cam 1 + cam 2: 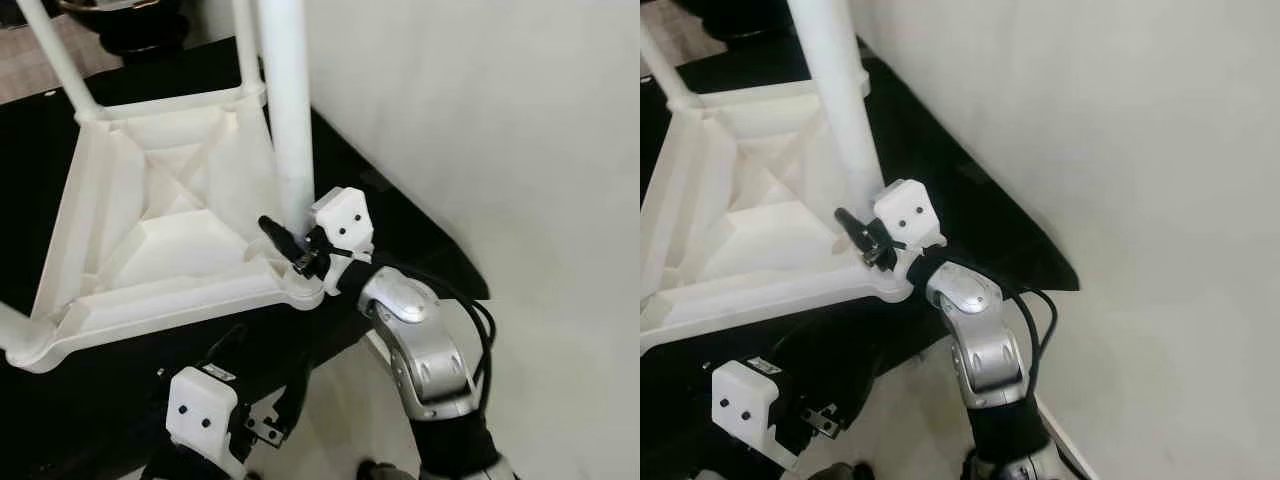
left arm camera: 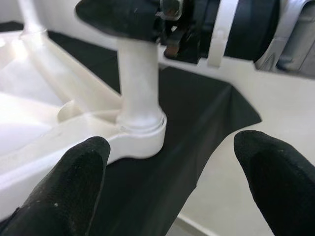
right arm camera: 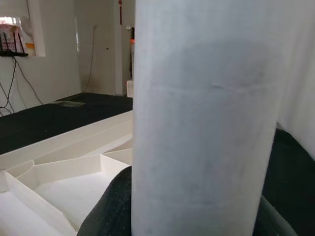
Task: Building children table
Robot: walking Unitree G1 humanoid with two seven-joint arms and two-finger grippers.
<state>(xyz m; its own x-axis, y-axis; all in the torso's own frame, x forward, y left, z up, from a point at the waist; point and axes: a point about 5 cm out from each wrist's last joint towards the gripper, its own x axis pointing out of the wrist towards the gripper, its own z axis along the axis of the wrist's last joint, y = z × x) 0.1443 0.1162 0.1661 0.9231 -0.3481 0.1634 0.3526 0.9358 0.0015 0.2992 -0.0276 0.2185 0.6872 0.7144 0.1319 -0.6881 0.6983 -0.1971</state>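
The right arm [image 1: 425, 345] is showing silver jointed shells, a black cable looping beside it, and a white two-screw housing behind the right pincer [image 1: 285, 243]. The left pincer [image 2: 177, 182] is showing blunt black fingertips [image 2: 74, 182], possibly rubbery.

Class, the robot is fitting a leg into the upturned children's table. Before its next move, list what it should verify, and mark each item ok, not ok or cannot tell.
1. Right end effector grips the white leg low, near its base: ok.
2. Leg stands in the corner socket: ok.
3. Leg seated to full depth: cannot tell.
4. Left end effector is open and apart from the leg: ok.
5. Table top lies underside up on the black mat: ok.
6. Other legs locked firmly: cannot tell.
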